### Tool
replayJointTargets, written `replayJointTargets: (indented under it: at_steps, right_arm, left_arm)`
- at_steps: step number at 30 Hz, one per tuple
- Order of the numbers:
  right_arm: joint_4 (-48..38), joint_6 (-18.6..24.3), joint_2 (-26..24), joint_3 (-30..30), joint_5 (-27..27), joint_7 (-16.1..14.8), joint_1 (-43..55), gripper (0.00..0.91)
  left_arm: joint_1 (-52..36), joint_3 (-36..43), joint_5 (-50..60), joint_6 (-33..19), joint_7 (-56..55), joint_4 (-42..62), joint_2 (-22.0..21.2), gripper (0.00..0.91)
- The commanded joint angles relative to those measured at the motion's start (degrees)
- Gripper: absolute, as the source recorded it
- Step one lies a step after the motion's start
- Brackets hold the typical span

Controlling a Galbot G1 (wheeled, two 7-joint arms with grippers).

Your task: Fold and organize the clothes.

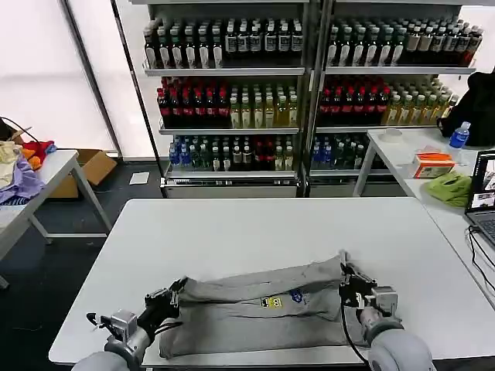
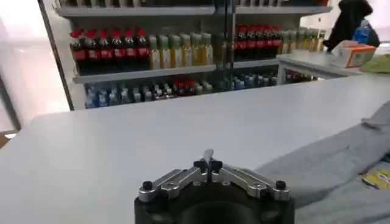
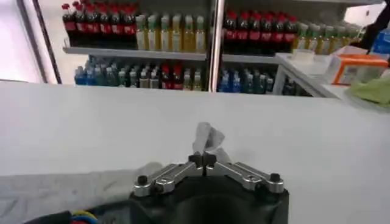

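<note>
The clothes are one light grey shirt (image 1: pixel 255 313) lying in a long folded band across the near part of the white table (image 1: pixel 255 232), its small coloured print (image 1: pixel 282 300) facing up. My left gripper (image 1: pixel 176 292) is shut on the shirt's left end; in the left wrist view a thin sliver of grey fabric (image 2: pixel 208 154) pokes out between the closed left gripper (image 2: pixel 208 163), and more of the shirt (image 2: pixel 341 164) trails away. My right gripper (image 1: pixel 346 280) is shut on the right end, where a tuft of cloth (image 3: pixel 205 139) stands up from the closed right gripper (image 3: pixel 205 161).
Shelves of drink bottles (image 1: pixel 309 93) stand behind the table. A side table at the left holds lavender and orange garments (image 1: pixel 19 174). The right-hand table carries a lime-green cloth (image 1: pixel 448 188), an orange box (image 1: pixel 433 164) and a laptop (image 1: pixel 483 197). The far half of my table is bare.
</note>
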Motion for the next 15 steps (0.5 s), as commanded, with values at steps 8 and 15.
replayJointTargets:
  at_steps: [8, 15]
  right_arm:
    - [0.6, 0.5, -1.0, 3.3, -0.3, 1.1, -4.8, 0.0]
    - [-1.4, 1.0, -0.9, 2.0, -2.3, 0.3, -5.7, 0.0]
  left_arm:
    - [3.0, -0.1, 1.6, -0.4, 0.5, 0.8, -0.8, 0.01]
    - [2.9, 0.3, 2.0, -0.4, 1.1, 1.5, -1.1, 0.01]
